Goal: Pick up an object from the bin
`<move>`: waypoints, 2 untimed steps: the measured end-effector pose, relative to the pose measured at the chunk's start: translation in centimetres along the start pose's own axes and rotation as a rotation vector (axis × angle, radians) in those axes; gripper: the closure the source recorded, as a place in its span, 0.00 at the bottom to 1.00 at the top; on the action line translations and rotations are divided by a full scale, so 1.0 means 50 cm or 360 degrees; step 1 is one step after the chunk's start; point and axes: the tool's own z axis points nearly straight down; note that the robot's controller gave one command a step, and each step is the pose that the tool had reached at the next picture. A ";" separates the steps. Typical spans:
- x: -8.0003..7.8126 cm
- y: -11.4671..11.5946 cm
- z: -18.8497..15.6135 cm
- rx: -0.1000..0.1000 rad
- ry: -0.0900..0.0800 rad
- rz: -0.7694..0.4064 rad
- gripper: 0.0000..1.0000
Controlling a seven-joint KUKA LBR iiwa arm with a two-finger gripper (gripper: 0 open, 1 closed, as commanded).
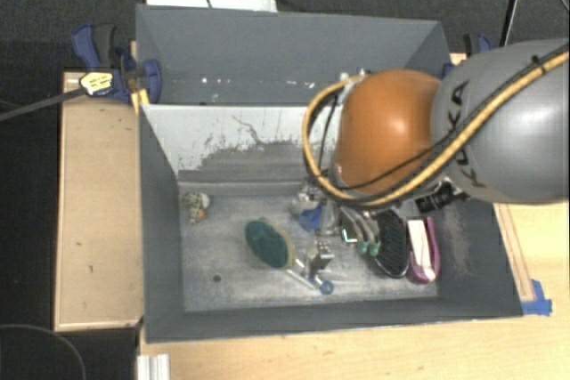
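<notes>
Honestly, the gripper (317,261) sat low in the bin (227,285), just right of the dark green oval lump (267,243), and I couldn't tell if it was open or closed. I'd have centred it over that lump before squeezing, staying clear of the black brush (390,252) further right.

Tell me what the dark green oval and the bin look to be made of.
Dark green oval: likely foam or sponge; matte, slightly mottled, no glints, though soft plastic is possible. Bin: grey painted sheet metal; pale scratches and scuffs on the back wall suggest a worn coating.
</notes>
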 end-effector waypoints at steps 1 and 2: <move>-0.038 0.054 0.235 -0.0005 -0.0023 0.0151 0.00; -0.070 -0.001 0.176 -0.0002 -0.0016 0.0477 0.00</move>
